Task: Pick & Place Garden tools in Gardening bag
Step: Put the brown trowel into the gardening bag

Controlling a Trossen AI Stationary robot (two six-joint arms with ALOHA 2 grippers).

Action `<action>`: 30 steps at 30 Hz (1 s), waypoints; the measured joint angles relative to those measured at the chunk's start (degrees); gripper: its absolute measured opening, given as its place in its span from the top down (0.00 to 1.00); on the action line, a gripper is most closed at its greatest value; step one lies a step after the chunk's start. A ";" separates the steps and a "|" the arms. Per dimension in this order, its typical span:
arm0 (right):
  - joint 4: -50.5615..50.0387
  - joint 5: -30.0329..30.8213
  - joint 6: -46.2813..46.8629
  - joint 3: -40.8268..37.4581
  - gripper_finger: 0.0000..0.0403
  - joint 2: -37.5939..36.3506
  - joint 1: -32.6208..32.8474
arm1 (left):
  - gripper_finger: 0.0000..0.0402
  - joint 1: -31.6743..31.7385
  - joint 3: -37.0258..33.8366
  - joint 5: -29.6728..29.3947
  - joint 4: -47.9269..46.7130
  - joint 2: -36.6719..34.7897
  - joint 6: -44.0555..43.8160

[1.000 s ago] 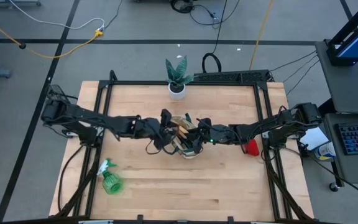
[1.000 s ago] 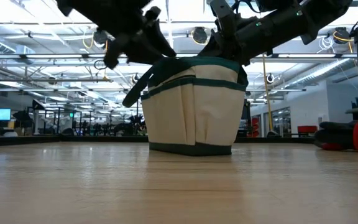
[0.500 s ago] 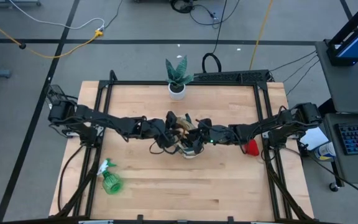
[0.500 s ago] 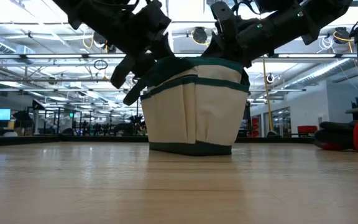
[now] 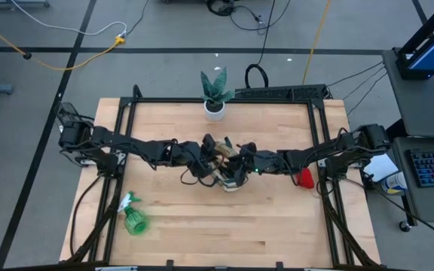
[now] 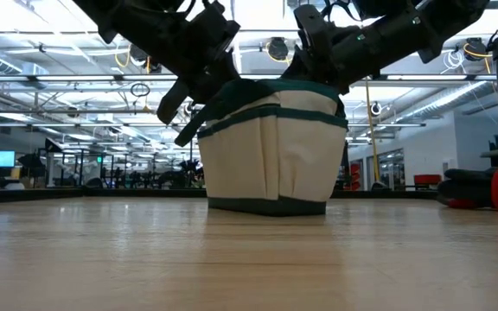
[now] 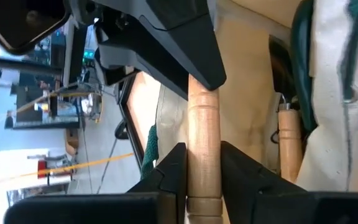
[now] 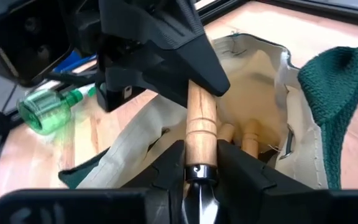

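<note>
from the high view you are seeing both arms meeting over the gardening bag (image 5: 228, 172) at the middle of the bench (image 5: 202, 233). the left end effector (image 5: 208, 154) is coming in from the frame's left and the right end effector (image 5: 236, 162) from the right. the green spray bottle (image 5: 132, 217) is lying at lower left and the small red item (image 5: 304, 178) is sitting right of centre, both well apart from the bag and not yet packed.

in the low view the bag (image 6: 271, 147) is standing upright at frame centre, with both end effectors pressing in at its rim from above.

in the left wrist view your left end effector (image 7: 203, 171) is closing narrowly on a wooden tool handle (image 7: 203, 134), its pads touching either side. a second wooden handle (image 7: 289, 140) is already resting inside the bag, right of centre.

in the right wrist view the right end effector (image 8: 201, 158) is clamping narrowly on the same handle (image 8: 201, 124) near its metal end, above the open bag (image 8: 260, 74).

both are gripping one tool, so this is looking like a handover. you should be keeping the handle lined up with the bag's mouth, letting only one end effector release, and lowering slowly so the tool is not catching the canvas rim or tipping the bag.
</note>
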 joint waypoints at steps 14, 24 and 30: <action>0.03 -4.67 -13.79 0.00 0.71 0.00 0.03 | 0.82 0.08 0.13 4.38 -2.93 -0.17 1.33; 0.54 -4.77 -17.89 0.00 0.52 -0.55 0.07 | 0.82 0.08 0.13 5.03 -5.04 -0.17 1.12; 0.35 -4.60 -25.54 -0.02 0.49 -4.76 0.07 | 0.82 -0.03 0.49 5.09 -6.37 -0.17 0.02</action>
